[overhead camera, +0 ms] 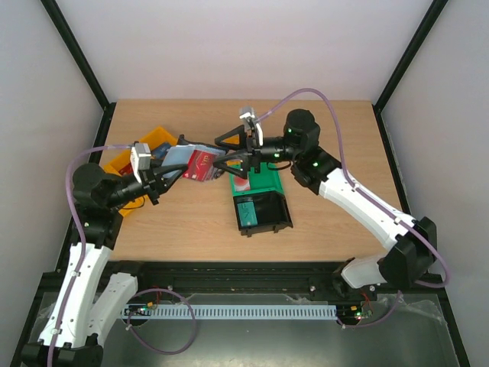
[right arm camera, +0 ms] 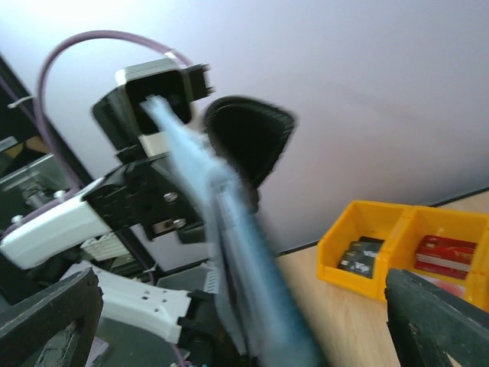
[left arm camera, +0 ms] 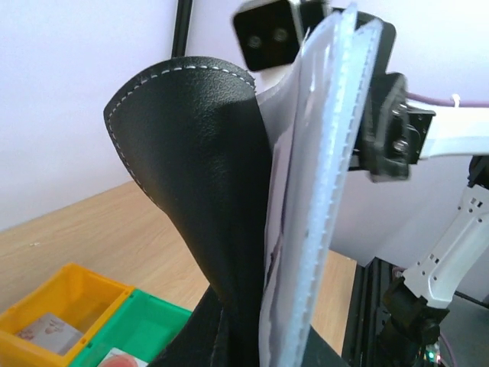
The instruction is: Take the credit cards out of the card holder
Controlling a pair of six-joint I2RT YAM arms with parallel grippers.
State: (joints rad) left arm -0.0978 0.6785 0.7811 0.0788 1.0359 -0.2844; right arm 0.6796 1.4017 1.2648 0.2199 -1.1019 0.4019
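Top external, quick: where's the card holder (overhead camera: 177, 155)?

Lifted off the table (overhead camera: 191, 222), by the yellow bin (overhead camera: 157, 138). My left gripper (overhead camera: 170, 159) is clamped tight on it, blue-grey lining facing up.

Credit cards?

Red credit cards (overhead camera: 201, 164) poke out at the holder's right end, on the side facing my right gripper (overhead camera: 221, 151).

Right gripper state?

Jaws spread wide, gripping nothing. The fingertips sit just beside the red cards; can't tell if they touch.

Left wrist?

Card holder fills the view, standing upright and edge-on. The black stitched flap curls left and the pale lining is on the right. Part of my right arm shows behind it. My own fingertips are visible at the bottom edge.

Right wrist?

Blurred. The holder is edge-on in the middle, with my right fingers (right arm camera: 46, 321) far apart at the bottom corners. The yellow bin is behind on the right, with red and dark cards in it.

Other stuff?

A green bin (overhead camera: 267, 180) sits mid-table. A black bin (overhead camera: 276, 214) is against its near side with a teal card (overhead camera: 246, 208) inside.
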